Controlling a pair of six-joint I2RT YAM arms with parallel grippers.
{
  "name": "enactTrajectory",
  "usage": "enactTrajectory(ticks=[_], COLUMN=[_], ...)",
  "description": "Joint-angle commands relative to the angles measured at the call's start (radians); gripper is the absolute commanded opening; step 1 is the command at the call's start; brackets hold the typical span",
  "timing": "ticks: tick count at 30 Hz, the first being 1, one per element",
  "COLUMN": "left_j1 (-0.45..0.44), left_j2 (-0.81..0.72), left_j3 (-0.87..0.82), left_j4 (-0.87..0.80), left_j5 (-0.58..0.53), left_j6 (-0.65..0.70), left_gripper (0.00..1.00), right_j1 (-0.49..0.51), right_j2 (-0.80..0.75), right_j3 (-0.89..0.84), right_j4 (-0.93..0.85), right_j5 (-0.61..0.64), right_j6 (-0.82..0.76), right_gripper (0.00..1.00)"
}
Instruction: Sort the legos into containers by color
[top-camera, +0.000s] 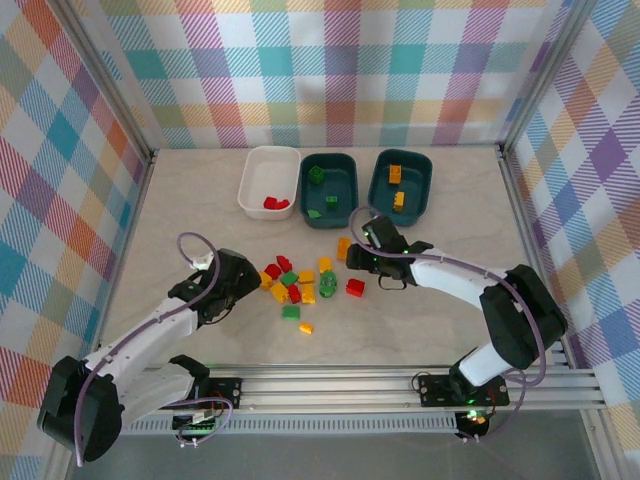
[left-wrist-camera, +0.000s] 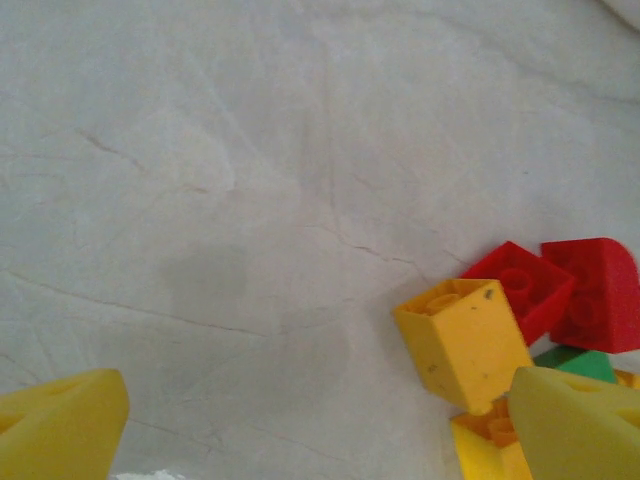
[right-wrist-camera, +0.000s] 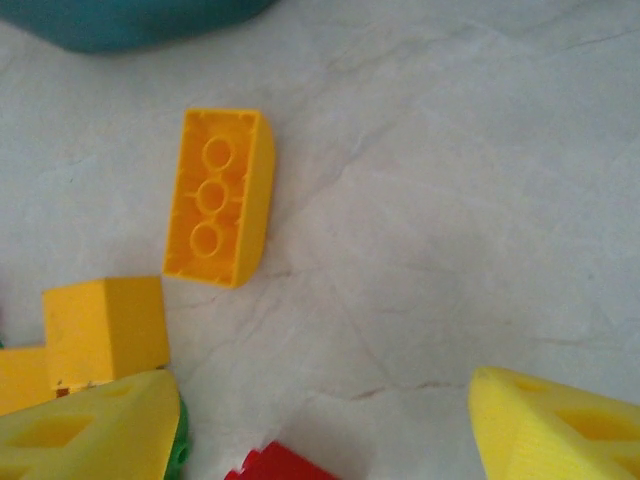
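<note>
A loose pile of red, green and yellow-orange legos (top-camera: 298, 285) lies mid-table. My left gripper (top-camera: 250, 284) sits at the pile's left edge. In the left wrist view it (left-wrist-camera: 320, 425) is open over bare table, with a yellow brick (left-wrist-camera: 465, 340) and two red bricks (left-wrist-camera: 560, 290) just inside its right finger. My right gripper (top-camera: 360, 262) hangs at the pile's right side. It (right-wrist-camera: 325, 425) is open, with a red brick (right-wrist-camera: 290, 466) low between its fingers. An upturned orange brick (right-wrist-camera: 220, 195) and a yellow brick (right-wrist-camera: 105, 325) lie ahead of it, to the left.
Three containers stand in a row at the back: a white tub (top-camera: 252, 190) with red bricks, a teal tub (top-camera: 345, 195) with green bricks, and a teal tub (top-camera: 420, 195) with orange bricks. Plaid walls enclose the table on three sides.
</note>
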Motion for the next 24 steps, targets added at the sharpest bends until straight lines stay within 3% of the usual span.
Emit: enactTrajectory(ticks=[1,7,11,14,21,24], left_j1=[0.008,0.008,0.009,0.008,0.01,0.01], left_j2=[0.016,0.02,0.013,0.003,-0.019,-0.022], left_j3=[-0.013,0.0,0.002,0.002,-0.008,-0.008], left_j4=[0.021,0.031,0.023,0.01,-0.008,-0.013], left_j5=[-0.026,-0.017,-0.014,-0.017,-0.033,-0.037], left_j6=[-0.032,-0.009,0.002,0.008,0.013,0.015], left_gripper=[0.97,0.97,0.97,0.97,0.98,0.97], right_j1=[0.061,0.147,0.152,0.157,0.16,0.169], right_j2=[0.015,0.096,0.159,0.182,0.186,0.145], right_j3=[0.052,0.086,0.112,0.111,0.099,0.093], right_j4=[-0.151,-0.227,-0.251,-0.235,-0.183,-0.168], right_j5=[0.074,0.08,0.086,0.109,0.132,0.152], right_j6=[0.052,0.122,0.152,0.16,0.117,0.083], right_gripper=[0.79,0.8,0.79,0.74,0.48,0.43])
